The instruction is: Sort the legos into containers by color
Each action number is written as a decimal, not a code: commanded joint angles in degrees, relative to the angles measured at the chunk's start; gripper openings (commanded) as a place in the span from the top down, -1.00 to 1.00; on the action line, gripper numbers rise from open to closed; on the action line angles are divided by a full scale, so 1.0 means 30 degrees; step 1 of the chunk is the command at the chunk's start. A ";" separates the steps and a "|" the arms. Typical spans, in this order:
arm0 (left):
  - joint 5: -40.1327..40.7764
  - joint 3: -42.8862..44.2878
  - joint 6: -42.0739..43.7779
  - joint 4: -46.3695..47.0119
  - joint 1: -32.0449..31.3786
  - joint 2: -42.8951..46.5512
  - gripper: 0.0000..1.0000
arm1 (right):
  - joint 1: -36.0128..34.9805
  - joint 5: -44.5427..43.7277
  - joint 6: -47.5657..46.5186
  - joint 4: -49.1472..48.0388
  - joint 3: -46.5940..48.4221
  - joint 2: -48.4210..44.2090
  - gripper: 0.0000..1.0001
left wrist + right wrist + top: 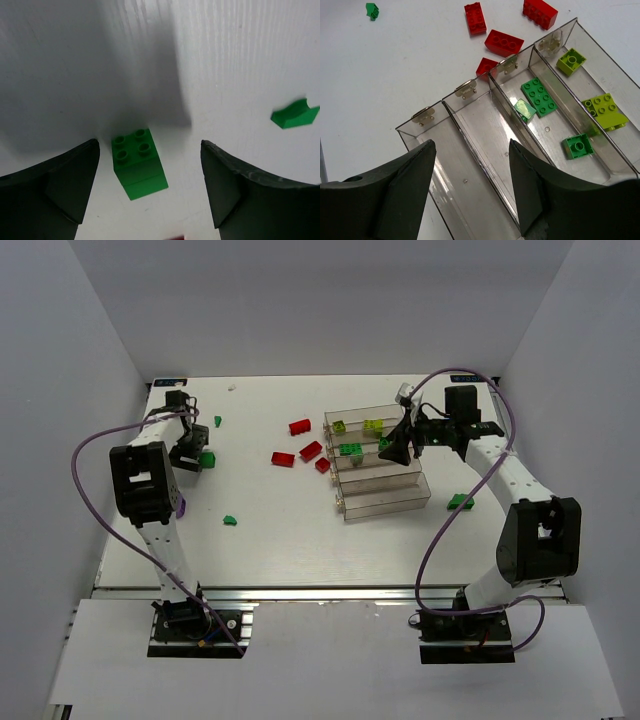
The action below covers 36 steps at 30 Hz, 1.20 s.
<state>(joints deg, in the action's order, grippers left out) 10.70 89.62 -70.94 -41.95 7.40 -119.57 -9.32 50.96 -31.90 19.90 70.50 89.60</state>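
Observation:
My left gripper [192, 456] [149, 150] is open, low over the table at the far left. A green two-by-two lego [139, 162] [207, 460] stands between its fingers, closer to the left finger [60, 185]. My right gripper [397, 452] [472, 145] is open and empty above the four clear trays [385, 505] [470, 200]. The farthest tray holds two yellow-green legos [605, 110] [373, 425]. The one beside it holds three green legos [539, 96] [351, 449]. The two nearest trays are bare.
Several red legos [299, 426] [504, 42] lie just left of the trays. Small green pieces lie at the back left [217, 421] [295, 114], front left [230, 520] [372, 10] and right of the trays [460, 501]. White walls enclose the table.

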 commanded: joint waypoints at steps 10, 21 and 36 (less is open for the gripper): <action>0.0390 0.0477 -0.0964 -0.2539 0.0112 -0.0281 -0.44 | 0.0207 0.0181 0.0262 -0.0569 0.0406 -0.0337 -0.32; -0.1598 -0.1187 0.0673 0.0001 0.0112 0.1150 0.89 | 0.0178 0.0998 -0.0321 -0.0044 0.0260 -0.0746 -0.32; -1.5872 -0.9954 0.0149 2.2333 -0.6416 0.7220 1.00 | -0.5385 -0.0138 0.6639 0.3999 0.4794 0.2555 0.13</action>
<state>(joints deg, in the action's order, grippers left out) -28.82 57.01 -70.13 12.58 -7.42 -99.70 -23.29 54.72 -24.12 30.79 78.37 93.76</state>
